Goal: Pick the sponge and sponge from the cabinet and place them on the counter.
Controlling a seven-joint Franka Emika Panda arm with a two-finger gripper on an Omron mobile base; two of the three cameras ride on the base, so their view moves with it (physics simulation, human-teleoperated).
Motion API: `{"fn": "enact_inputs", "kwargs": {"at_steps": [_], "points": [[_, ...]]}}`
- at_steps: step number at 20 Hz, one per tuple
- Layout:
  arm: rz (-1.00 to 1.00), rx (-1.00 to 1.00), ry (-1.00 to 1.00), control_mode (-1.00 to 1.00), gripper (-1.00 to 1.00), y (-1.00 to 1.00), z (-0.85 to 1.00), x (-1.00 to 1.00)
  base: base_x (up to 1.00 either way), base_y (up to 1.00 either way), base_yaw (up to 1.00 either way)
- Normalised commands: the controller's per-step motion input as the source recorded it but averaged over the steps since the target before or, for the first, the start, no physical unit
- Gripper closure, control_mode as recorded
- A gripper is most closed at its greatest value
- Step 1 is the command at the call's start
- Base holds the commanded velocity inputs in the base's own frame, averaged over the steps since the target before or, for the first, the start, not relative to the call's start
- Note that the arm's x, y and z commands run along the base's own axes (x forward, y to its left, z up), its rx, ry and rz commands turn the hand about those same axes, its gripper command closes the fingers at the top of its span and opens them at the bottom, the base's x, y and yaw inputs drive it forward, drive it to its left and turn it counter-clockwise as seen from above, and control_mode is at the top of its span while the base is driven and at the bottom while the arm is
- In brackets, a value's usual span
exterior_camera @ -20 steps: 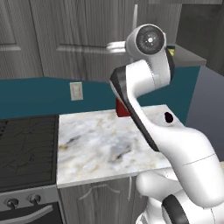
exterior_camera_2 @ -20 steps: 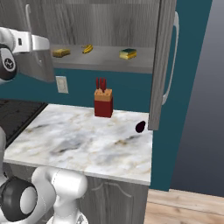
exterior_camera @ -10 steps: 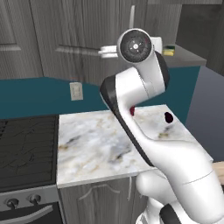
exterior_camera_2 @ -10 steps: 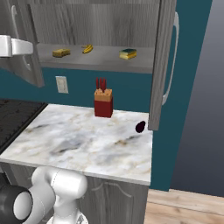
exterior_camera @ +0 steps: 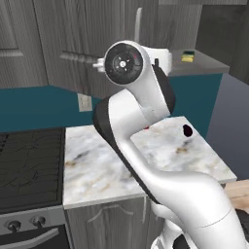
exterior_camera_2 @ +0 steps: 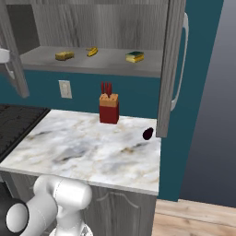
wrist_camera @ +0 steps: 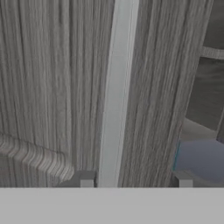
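The tan-yellow sponge [exterior_camera_2: 64,56] lies at the left of the cabinet's grey shelf [exterior_camera_2: 103,66]. The yellow sponge with a dark green top [exterior_camera_2: 134,56] lies further right, also seen as the green-topped sponge [exterior_camera: 187,57]. My gripper [wrist_camera: 135,181] is open and faces the dark wood-grain left door [wrist_camera: 52,87]. Its silver bar handle [wrist_camera: 116,87] runs between the two fingertips, close to the left fingertip [wrist_camera: 86,181]. My white hand [exterior_camera_2: 3,56] sits at that door's edge [exterior_camera_2: 14,55], far left of both sponges. The marble counter [exterior_camera_2: 78,145] lies below the shelf.
A banana [exterior_camera_2: 92,51] lies between the sponges. A red knife block [exterior_camera_2: 109,109] and a small dark object [exterior_camera_2: 148,133] stand on the counter's back part. The right door [exterior_camera_2: 169,69] hangs open over the counter's right end. The black stovetop [exterior_camera_2: 18,124] adjoins on the left.
My hand has moved left along with the left door's edge, which has swung further open. The arm's upper joint has shifted left and lower. The sponges have not moved.
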Motion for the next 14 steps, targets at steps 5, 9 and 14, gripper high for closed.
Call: {"fn": "enact_inputs", "kwargs": {"at_steps": [5,9,14], "points": [[-0.05,0.00,0.02,-1.00,-1.00,0.91,-0.37,-0.13,0.00,0.00,0.00],[-0.03,0.00,0.00,-1.00,-1.00,0.54,-0.20,-0.18,0.00,0.00,0.00],[-0.01,0.00,0.00,-1.00,-1.00,0.18,-0.07,-0.36,0.00,0.00,0.00]]}}
